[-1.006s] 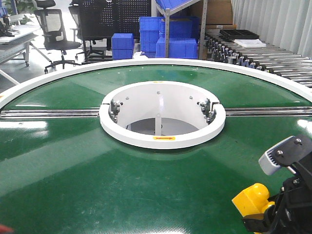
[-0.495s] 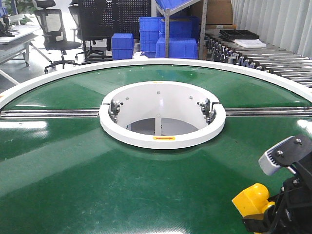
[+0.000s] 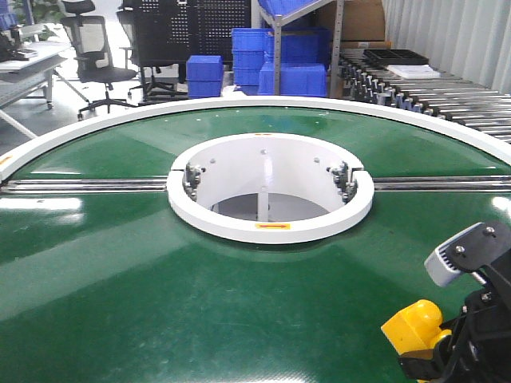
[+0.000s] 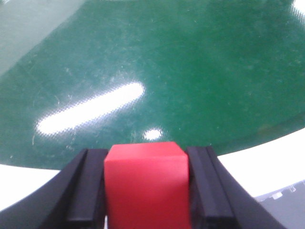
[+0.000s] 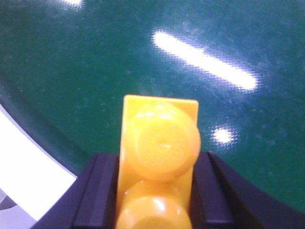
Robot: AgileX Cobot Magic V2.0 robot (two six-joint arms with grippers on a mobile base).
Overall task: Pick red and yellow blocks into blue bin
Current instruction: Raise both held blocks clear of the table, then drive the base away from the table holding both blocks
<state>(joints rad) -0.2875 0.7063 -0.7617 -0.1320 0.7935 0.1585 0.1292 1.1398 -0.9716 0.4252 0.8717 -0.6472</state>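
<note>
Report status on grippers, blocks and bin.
Left gripper shut on red cube. Right gripper shut on yellow brick. Blue bin not in view on the table.

Round glossy green table (image 3: 120,271), white outer rim (image 3: 263,102). White ring (image 3: 271,231) around the centre hole. Metal rails (image 3: 88,186) run out at 9 and 3 o'clock.

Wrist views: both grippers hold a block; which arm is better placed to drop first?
Left, tentatively: the left gripper holds the red cube out at the white rim, while the right gripper holds the yellow brick above the green belt. No bin is in view on the table.
</note>
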